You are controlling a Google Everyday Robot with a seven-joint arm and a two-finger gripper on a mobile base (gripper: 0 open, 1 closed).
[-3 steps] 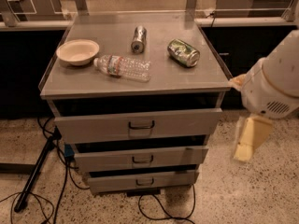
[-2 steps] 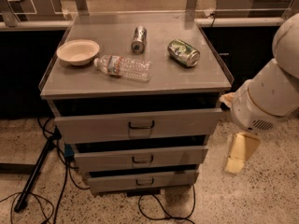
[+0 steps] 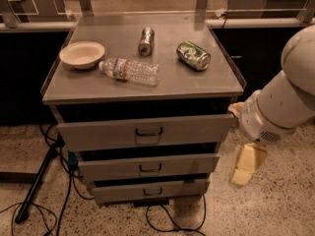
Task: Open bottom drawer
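Observation:
The grey cabinet has three drawers. The bottom drawer (image 3: pixel 118 192) is the lowest and narrowest front, with a small dark loop handle (image 3: pixel 152 191). It sits set back under the middle drawer (image 3: pixel 108 168) and the top drawer (image 3: pixel 98 134). My gripper (image 3: pixel 246 164) is cream-coloured and hangs below the white arm (image 3: pixel 283 107), to the right of the cabinet at about the height of the middle drawer. It is apart from the drawers and holds nothing that I can see.
On the cabinet top (image 3: pixel 216 80) lie a white bowl (image 3: pixel 82 54), a plastic water bottle (image 3: pixel 129 71), a silver can (image 3: pixel 146 41) and a green can (image 3: pixel 193 55). Cables (image 3: pixel 170 222) run on the speckled floor. A dark stand leg (image 3: pixel 37 181) is at the left.
The arm has moved left, closer to the cabinet's right side, and the gripper has come left with it. The drawers and the things on top have not moved.

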